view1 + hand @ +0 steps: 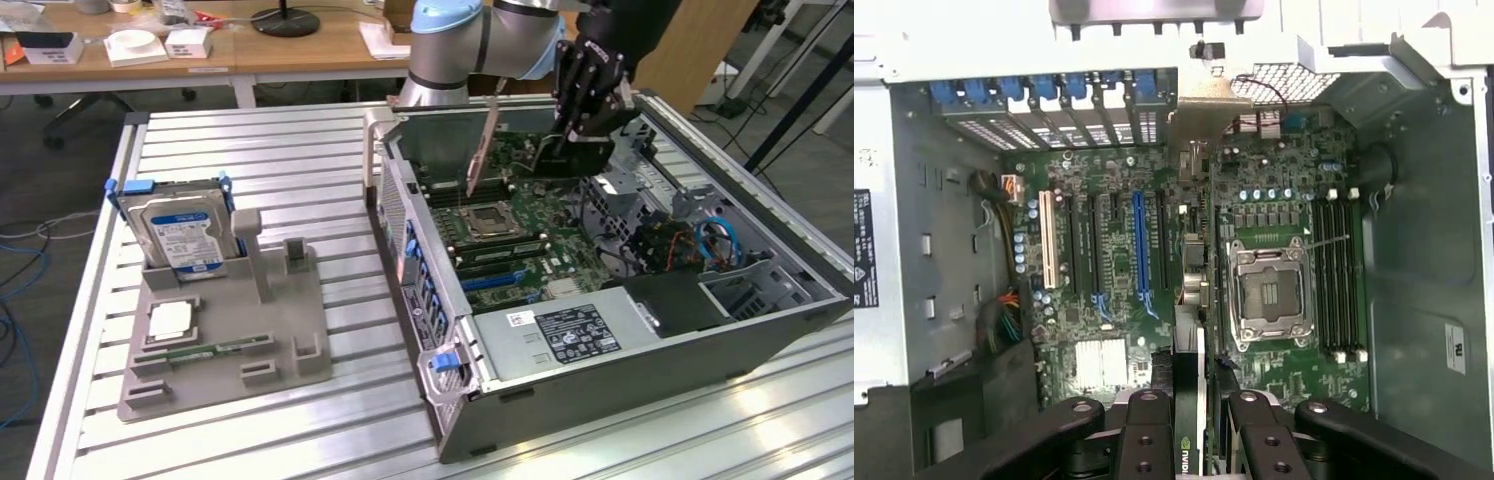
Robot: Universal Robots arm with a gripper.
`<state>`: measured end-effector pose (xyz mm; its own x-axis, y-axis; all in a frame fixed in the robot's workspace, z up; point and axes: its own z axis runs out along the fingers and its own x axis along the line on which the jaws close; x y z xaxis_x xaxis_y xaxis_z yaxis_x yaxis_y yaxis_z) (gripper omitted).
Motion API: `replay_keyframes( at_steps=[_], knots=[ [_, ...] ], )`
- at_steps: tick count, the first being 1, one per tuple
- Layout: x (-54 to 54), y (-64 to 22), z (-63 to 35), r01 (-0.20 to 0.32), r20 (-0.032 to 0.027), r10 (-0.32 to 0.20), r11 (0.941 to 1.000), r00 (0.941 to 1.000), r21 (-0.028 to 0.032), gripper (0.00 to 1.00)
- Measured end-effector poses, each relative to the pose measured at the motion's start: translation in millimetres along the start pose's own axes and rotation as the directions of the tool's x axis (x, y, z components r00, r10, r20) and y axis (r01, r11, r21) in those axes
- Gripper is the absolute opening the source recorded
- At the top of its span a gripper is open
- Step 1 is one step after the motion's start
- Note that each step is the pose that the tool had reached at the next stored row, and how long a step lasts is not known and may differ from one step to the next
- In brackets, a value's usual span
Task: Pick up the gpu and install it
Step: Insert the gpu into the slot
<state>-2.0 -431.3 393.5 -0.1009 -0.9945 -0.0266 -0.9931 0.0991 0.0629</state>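
My gripper point(583, 128) hangs over the open computer case point(441, 400), shut on the gpu point(545, 158). The card hangs edge-down above the motherboard point(534, 235), with its narrow silver bracket point(482, 150) towards the case's back wall. Seen from the wrist, the gpu point(1195, 330) runs edge-on between my black fingers point(1150, 440), and its bracket point(1199, 110) lies near the rear slot openings. The card floats over the strip between the blue expansion slot point(1141, 250) and the CPU socket point(1272, 290), not seated in any slot.
A grey fixture point(287, 355) on the exterior view's left holds a blue-labelled hard drive point(187, 235), a green memory stick point(200, 352) and a small chip point(171, 320). Inside the case are the power supply point(574, 335), cables point(714, 240) and drive cage. Blue slot latches point(1034, 90) line the rear wall.
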Motion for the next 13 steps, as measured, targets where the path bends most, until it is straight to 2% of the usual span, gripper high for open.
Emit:
replay_keyframes(
  at_steps=[13],
  knots=[
    [1.4, -0.6, 7.1, -0.074, 0.0096, 0.074, 0.9973, 0.9972, 0.0011, 0.26]
  ],
)
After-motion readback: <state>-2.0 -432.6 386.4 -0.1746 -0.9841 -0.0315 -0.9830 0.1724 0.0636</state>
